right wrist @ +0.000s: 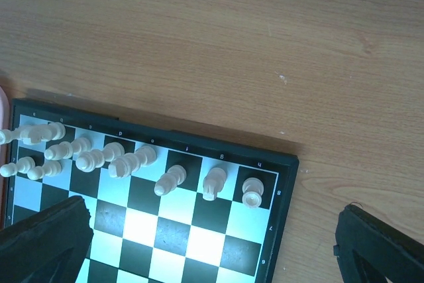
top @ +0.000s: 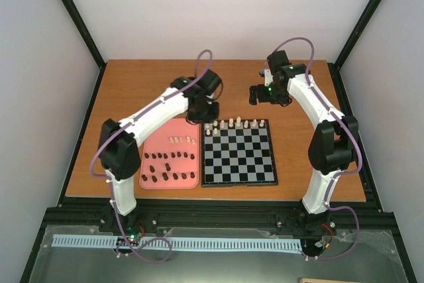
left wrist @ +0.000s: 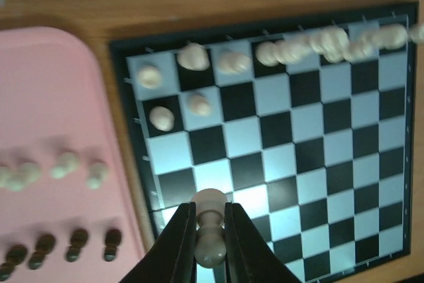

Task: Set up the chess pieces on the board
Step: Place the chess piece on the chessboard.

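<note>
From above, the board [top: 240,156] lies on the wooden table [top: 298,97], with the pink tray [top: 154,142] just beside its left edge. Cream pieces [top: 235,124] line the board's far row. More cream ones sit at the far end of the tray, and dark pieces [top: 169,167] are spread over its near half. The left gripper [top: 202,113] hangs over the board's far-left corner; its jaws cannot be made out from here. The right gripper [top: 262,94] is above bare table, beyond the board's far edge.

At the left wrist, the left gripper [left wrist: 211,240] is clamped on a cream pawn [left wrist: 211,211], both fingers [left wrist: 182,243] pressed against its stem. The pawn shows against the board's [left wrist: 311,137] left columns; it is held clear of the squares. Cream pieces fill the far row, blurred toward the right, and 2 more stand on the second row at the left. The tray [left wrist: 53,91] carries cream pieces above a row of dark ones [left wrist: 78,244].

At the right wrist, the right gripper [right wrist: 212,230] has its fingers [right wrist: 40,246] spread wide apart, holding nothing. It looks down on the board's [right wrist: 199,138] far-right corner, where cream pieces [right wrist: 169,180] stand along the far row.
</note>
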You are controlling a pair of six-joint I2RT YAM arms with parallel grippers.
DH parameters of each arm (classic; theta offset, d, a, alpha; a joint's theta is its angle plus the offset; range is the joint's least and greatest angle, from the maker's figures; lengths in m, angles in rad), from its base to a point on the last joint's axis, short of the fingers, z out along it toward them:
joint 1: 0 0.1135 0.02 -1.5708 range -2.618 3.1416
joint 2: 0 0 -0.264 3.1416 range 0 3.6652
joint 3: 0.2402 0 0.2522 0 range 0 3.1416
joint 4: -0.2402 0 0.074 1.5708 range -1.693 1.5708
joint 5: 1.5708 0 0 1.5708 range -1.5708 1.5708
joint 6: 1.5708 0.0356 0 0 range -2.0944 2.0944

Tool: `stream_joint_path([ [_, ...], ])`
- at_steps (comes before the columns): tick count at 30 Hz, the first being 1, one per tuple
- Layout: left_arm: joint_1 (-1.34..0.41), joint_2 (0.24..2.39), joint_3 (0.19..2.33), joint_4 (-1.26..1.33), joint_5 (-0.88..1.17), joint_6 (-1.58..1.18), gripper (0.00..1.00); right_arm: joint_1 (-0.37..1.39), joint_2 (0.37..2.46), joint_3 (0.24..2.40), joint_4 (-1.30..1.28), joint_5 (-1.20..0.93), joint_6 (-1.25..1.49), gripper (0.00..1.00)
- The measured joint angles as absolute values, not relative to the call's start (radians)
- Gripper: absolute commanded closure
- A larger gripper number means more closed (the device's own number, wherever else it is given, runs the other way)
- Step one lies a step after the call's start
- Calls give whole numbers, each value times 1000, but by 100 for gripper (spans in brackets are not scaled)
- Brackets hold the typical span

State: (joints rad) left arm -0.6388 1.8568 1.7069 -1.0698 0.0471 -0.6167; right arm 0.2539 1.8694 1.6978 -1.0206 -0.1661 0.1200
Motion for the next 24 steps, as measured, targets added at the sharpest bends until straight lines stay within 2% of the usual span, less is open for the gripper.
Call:
stream_joint_path([
  [8, -756, 2032, 1874, -1134, 44, -594, 93, 253, 1869, 1703, -1020, -165, 120, 0],
  [17, -765, 2171, 1951, -1153, 8, -571, 93, 253, 1869, 1703, -1020, -161, 120, 0],
  [24, -765, 2201, 1961, -1151, -11, -563, 93, 253, 1869, 1703, -1020, -161, 120, 0],
])
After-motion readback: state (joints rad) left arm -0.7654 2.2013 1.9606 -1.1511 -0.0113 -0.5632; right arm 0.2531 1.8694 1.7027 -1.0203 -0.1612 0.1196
